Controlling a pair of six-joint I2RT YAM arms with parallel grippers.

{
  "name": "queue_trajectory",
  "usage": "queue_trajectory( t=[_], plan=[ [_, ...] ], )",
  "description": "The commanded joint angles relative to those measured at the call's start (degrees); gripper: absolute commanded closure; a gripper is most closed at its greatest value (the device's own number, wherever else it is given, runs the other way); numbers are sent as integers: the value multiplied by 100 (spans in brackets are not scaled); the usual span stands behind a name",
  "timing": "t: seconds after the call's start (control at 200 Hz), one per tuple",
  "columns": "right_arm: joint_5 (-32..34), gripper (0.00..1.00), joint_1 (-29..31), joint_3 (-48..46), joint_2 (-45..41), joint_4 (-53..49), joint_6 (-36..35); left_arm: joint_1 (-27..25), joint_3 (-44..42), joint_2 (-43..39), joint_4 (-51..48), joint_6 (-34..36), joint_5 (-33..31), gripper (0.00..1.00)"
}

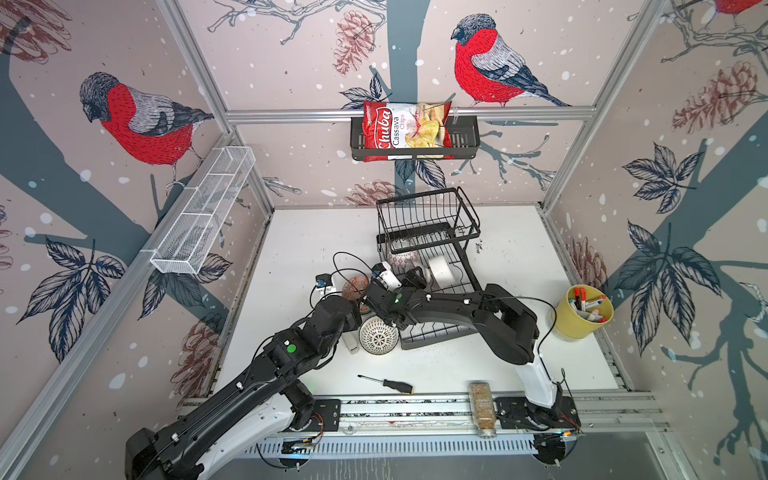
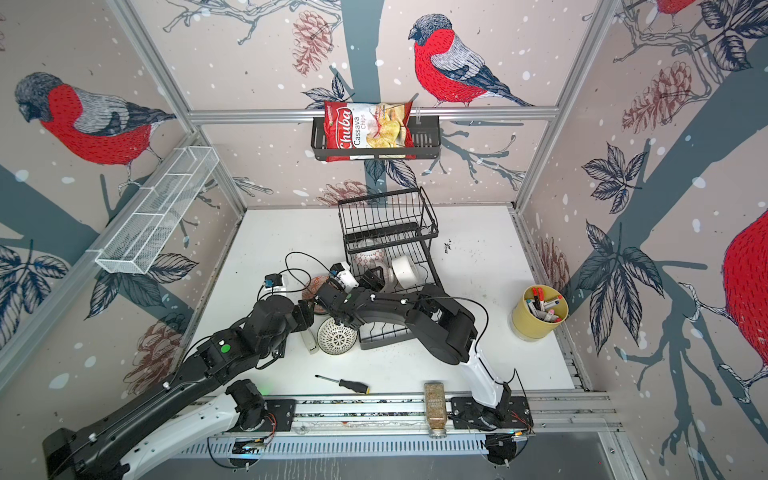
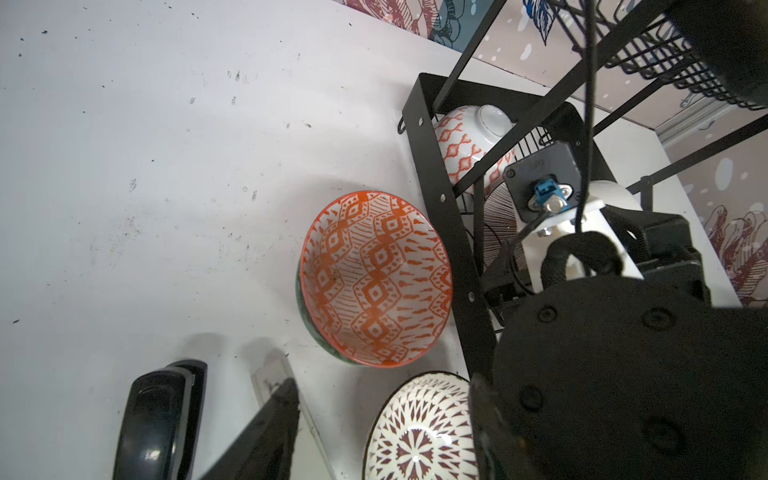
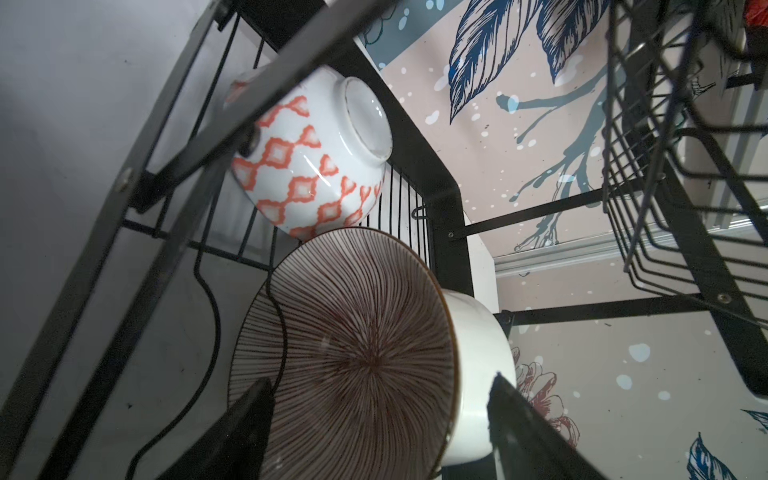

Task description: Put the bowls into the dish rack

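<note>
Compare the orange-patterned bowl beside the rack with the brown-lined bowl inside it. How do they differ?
Pattern: the orange bowl has diamonds and zigzags; the lined bowl has thin brown lines fanning from its centre.
Place: the orange bowl is outside the rack, the lined bowl inside.
Pose: the orange bowl lies open side up, nested in a darker bowl; the lined bowl stands on edge.
Both are round and patterned inside.

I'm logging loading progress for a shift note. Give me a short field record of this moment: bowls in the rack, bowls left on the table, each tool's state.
In dish rack: orange-diamond bowl, striped bowl, white bowl
On table: orange-patterned bowl stacked on green-rimmed bowl; star-patterned bowl
left tool: open, empty, over the table
right tool: open, at the striped bowl
</note>
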Motion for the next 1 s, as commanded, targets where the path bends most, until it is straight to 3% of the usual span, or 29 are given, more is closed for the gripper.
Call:
queue_trajectory(
  t=[0.0,0.595,0.996],
  plan=[
    [-132,17,26,-69,-193,242,123,13,-11,-42,413,4,418,35],
    [-786,16,-85,-979,-1298,291,573,102,-8,-378,389,-147,318,32],
    [-1947,16,-144,-1683,-2749,639,791,230,-47,-438,351,-286,410,28]
  ],
)
